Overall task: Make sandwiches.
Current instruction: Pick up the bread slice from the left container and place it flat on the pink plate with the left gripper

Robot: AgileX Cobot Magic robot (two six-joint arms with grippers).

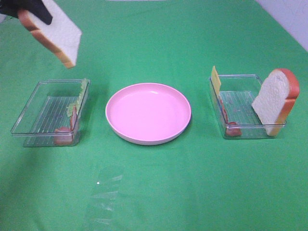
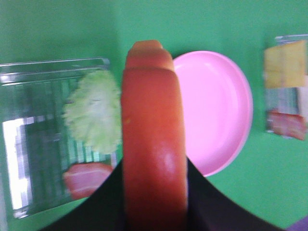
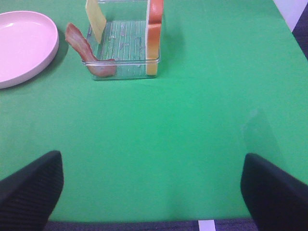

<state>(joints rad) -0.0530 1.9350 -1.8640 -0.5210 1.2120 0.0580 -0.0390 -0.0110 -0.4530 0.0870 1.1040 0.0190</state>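
Bread slice [image 1: 55,33] is clamped by left gripper [image 1: 34,10]; right gripper [image 3: 154,187], spread open, is seen wrist-side only. Lettuce [image 1: 78,100] and bacon [image 1: 62,135] are kept in nine-o'clock tray [image 1: 45,113].

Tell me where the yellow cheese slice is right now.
In the exterior high view the cheese slice stands on edge on the right side, against the clear tray wall nearest the pink plate, with a bacon strip beside it.
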